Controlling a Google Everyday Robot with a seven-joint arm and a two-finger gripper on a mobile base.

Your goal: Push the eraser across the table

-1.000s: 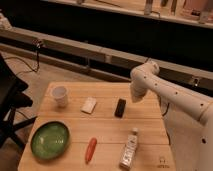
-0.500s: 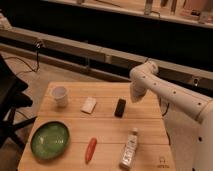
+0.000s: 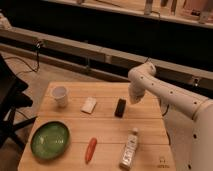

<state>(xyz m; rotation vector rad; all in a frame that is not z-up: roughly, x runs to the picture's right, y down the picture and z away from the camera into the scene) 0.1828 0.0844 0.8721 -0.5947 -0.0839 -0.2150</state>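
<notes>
The eraser [image 3: 120, 107] is a small flat black block lying near the middle of the light wooden table [image 3: 102, 127], slightly right of centre. My white arm reaches in from the right. Its gripper [image 3: 134, 98] hangs just to the right of the eraser and a little beyond it, low over the table top, a short gap away from the block.
A flat white piece [image 3: 89, 105] lies left of the eraser. A white cup [image 3: 60, 96] stands at the back left, a green bowl [image 3: 50, 140] at the front left, an orange carrot [image 3: 90, 149] at the front middle, and a clear bottle [image 3: 130, 149] lies at the front right.
</notes>
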